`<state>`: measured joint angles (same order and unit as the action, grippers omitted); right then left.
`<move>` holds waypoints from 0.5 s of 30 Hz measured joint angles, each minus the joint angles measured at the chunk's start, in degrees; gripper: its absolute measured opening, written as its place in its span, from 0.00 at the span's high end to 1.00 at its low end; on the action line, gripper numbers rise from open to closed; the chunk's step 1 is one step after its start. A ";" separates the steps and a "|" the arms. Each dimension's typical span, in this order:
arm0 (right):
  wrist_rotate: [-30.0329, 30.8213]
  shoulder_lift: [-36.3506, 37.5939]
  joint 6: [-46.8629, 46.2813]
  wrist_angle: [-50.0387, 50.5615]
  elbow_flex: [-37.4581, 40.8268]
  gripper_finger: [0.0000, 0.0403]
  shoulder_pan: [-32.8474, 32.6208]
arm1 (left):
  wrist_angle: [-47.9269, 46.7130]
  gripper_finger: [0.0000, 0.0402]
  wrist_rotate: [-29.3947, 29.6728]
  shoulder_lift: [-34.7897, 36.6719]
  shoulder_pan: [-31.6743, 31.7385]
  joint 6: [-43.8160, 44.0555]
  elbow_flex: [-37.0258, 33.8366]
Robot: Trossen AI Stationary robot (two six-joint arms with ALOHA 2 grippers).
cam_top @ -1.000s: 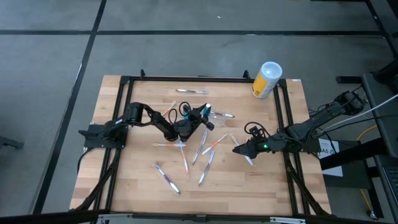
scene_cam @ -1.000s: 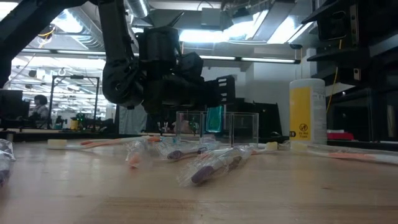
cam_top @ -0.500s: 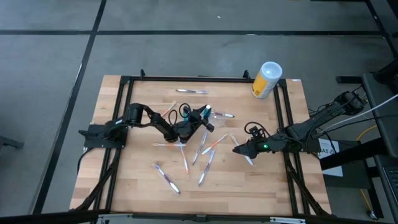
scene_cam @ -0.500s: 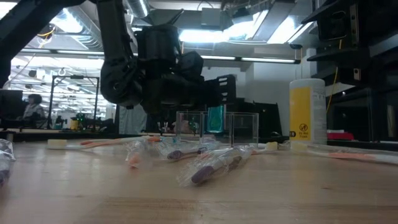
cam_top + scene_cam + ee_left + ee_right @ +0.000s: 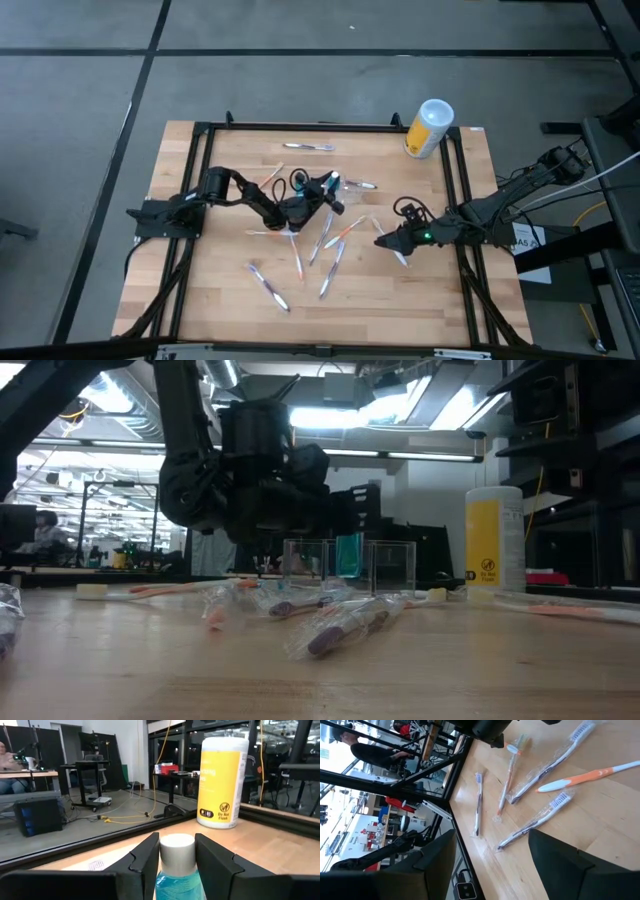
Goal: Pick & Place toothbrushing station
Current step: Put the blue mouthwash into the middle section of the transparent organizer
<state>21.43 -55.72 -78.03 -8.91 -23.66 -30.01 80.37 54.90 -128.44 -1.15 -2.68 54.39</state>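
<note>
**Clear plastic station mid-table, left gripper lowering a bottle into it**

High view: toothbrushing station (image 5: pixel 338 186) sits mid-table, toward the far side. It is mostly hidden under the left gripper (image 5: pixel 326 190) and hard to make out. Right gripper (image 5: pixel 384 240) waits to the right, well above the table (image 5: pixel 220 290). Wrapped toothbrushes (image 5: pixel 268 285) are scattered around. Yellow canister (image 5: pixel 430 127) stands at the far right corner, well apart.

Low view: the station's see-through walls show upright on the wood, with the teal-blue bottle (image 5: pixel 347 553) hanging in the middle section. The left gripper hangs just above it.

Left wrist view: both fingers (image 5: pixel 147 857) lie flush against the bottle's white cap (image 5: pixel 177 851), no gap visible. So it is clamped on the cap, not on the station.

Right wrist view: the right gripper's fingers stand wide apart, nothing between them, toothbrushes on the wood beyond.

Handling, as a judgement: the station looks light, rigid, thin-walled, slick and likely to crack or tip. Best hold is pinching one upper wall edge or a divider. Lifting by the bottle will probably not bring the holder along.
</note>
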 joint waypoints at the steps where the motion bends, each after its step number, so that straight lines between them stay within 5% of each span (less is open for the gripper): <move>1: 0.00 0.00 -0.19 0.00 0.00 0.38 -0.15 | -0.59 0.70 0.22 0.00 -0.13 0.39 0.00; 15: 0.16 0.00 -0.82 0.11 0.00 0.37 -0.47 | -5.23 0.70 1.50 0.22 -0.77 4.84 0.07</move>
<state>21.59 -55.72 -78.85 -8.80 -23.66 -30.48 75.14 56.40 -128.22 -1.91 2.16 54.46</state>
